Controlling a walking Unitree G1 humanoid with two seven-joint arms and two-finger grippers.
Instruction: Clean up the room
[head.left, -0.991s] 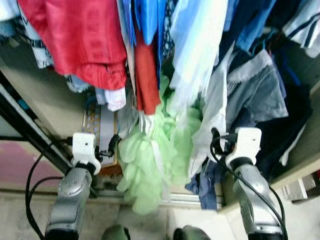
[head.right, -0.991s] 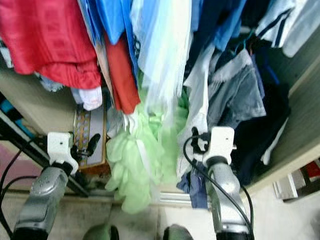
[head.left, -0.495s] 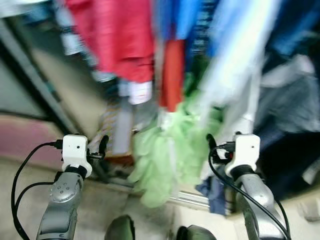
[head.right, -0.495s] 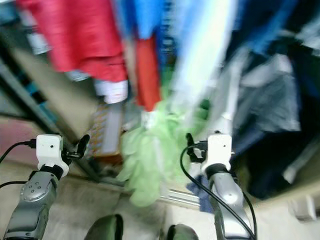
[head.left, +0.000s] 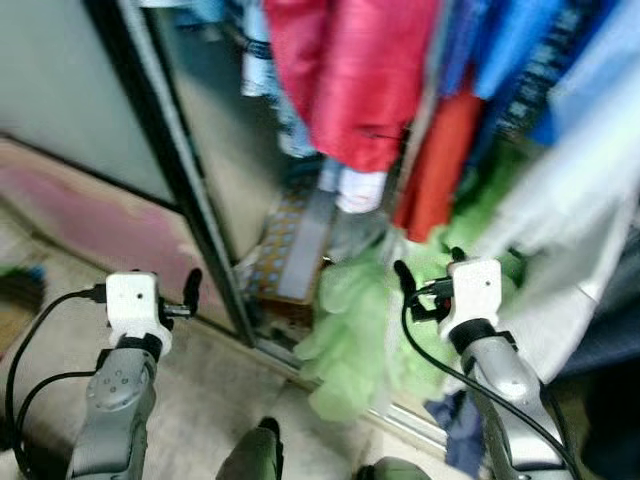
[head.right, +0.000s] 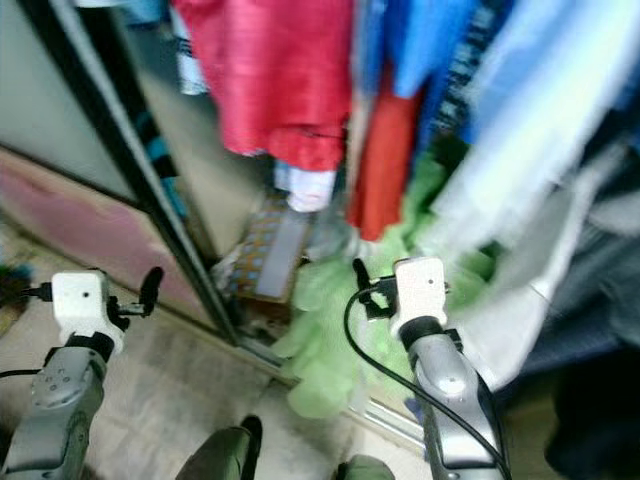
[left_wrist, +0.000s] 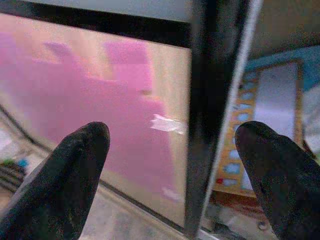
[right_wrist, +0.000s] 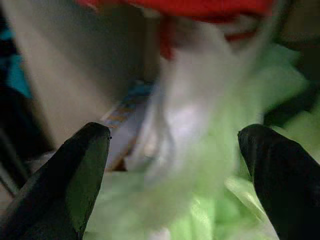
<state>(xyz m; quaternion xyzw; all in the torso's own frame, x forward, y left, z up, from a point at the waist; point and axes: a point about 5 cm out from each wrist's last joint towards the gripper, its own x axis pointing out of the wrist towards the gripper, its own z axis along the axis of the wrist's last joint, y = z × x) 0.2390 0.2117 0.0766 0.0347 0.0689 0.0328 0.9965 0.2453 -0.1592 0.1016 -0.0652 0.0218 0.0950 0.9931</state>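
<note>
While both hang wide: left gripper (left_wrist: 170, 165) | right gripper (right_wrist: 172, 165) | one green garment (head.left: 345, 330)

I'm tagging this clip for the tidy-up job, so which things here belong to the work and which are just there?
Belongs to the job:
- left gripper, open, facing the black door frame
- right gripper, open, at the pale green garment

Just there:
- red garment
- blue garment
- patterned box on the wardrobe floor
- tiled floor
</note>
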